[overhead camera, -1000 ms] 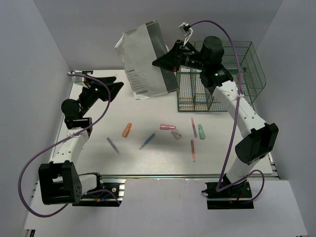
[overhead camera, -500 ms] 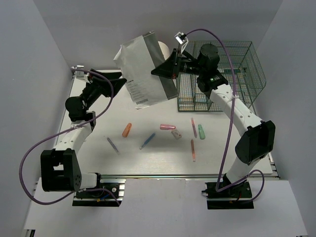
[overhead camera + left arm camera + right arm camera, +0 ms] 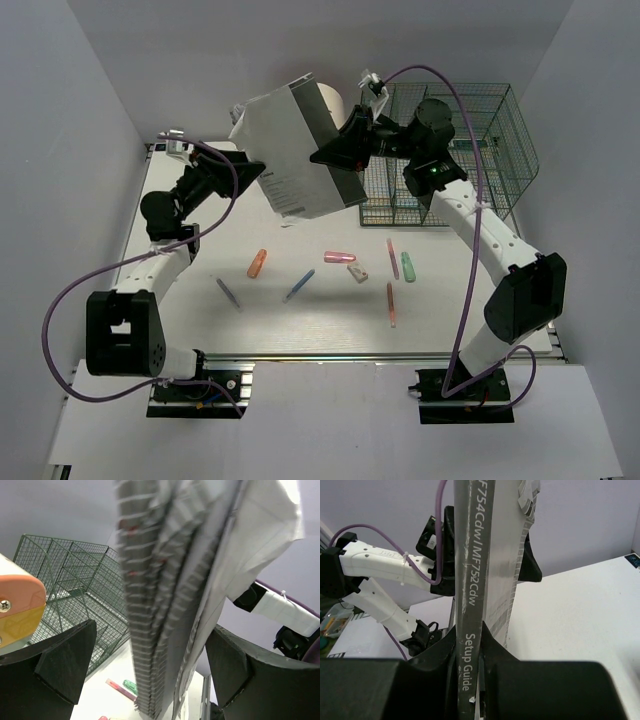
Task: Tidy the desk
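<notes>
- Top view: your right gripper (image 3: 335, 152) pinches the booklet (image 3: 295, 150) high above the desk (image 3: 300, 325); pens (image 3: 390, 305) lie mid-desk
- Left wrist: left gripper (image 3: 150, 672) gapes wide, booklet edge between its fingers
- Right wrist: bare desk at right

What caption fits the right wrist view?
Right gripper clamps a grey setup guide by its spine; open left gripper behind it, above the white desk.

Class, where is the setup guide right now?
In the top view the setup guide hangs above the far middle of the desk, clamped in the right gripper, between the open left gripper and the green wire organizer.
</notes>
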Available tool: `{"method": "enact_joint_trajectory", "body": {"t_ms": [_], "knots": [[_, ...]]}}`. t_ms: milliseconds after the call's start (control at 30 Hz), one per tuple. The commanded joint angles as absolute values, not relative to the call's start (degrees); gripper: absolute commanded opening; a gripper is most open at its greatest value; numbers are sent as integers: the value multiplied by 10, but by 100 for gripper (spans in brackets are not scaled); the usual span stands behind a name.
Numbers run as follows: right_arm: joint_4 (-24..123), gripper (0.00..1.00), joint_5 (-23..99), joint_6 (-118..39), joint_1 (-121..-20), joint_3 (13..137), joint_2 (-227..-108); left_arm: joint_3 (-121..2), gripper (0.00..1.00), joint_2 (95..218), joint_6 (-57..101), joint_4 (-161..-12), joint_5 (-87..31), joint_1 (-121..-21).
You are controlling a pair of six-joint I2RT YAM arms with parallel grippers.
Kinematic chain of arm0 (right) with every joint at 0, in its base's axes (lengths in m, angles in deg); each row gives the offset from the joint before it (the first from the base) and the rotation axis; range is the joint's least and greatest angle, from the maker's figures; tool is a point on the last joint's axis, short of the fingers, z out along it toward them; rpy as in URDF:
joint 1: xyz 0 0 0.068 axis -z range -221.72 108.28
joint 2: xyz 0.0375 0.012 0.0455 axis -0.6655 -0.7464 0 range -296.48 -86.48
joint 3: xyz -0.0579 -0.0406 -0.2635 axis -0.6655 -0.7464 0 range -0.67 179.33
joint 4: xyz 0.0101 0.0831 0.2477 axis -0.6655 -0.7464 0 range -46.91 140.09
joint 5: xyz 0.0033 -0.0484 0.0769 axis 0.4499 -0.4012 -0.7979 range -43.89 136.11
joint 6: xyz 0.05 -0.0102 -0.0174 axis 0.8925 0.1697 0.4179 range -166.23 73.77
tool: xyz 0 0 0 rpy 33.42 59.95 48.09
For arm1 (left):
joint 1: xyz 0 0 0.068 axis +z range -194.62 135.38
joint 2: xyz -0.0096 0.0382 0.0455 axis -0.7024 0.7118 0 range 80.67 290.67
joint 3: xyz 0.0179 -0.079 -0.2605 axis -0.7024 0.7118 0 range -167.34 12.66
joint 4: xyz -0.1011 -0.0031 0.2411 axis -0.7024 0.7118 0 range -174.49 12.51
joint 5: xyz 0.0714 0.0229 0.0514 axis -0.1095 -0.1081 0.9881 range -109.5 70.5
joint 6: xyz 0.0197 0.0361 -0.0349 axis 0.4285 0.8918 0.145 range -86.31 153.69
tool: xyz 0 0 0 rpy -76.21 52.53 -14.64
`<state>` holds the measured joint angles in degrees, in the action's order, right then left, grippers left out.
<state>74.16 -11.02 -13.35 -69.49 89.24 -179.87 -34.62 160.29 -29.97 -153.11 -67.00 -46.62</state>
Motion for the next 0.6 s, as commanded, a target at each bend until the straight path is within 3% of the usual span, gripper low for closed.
{"method": "enact_joint_trajectory", "body": {"t_ms": [0, 300, 433, 567], "knots": [[820, 0, -115, -146, -696, 910, -1760, -358, 98, 1611, -309, -1549, -679, -468], [854, 0, -133, -105, -700, 899, -1772, -406, 98, 1672, -385, -1651, -706, -490], [846, 0, -128, -113, -700, 902, -1774, -414, 90, 1693, -437, -1718, -708, -495], [812, 0, -110, -140, -698, 907, -1775, -417, 73, 1706, -467, -1774, -711, -495]]}}
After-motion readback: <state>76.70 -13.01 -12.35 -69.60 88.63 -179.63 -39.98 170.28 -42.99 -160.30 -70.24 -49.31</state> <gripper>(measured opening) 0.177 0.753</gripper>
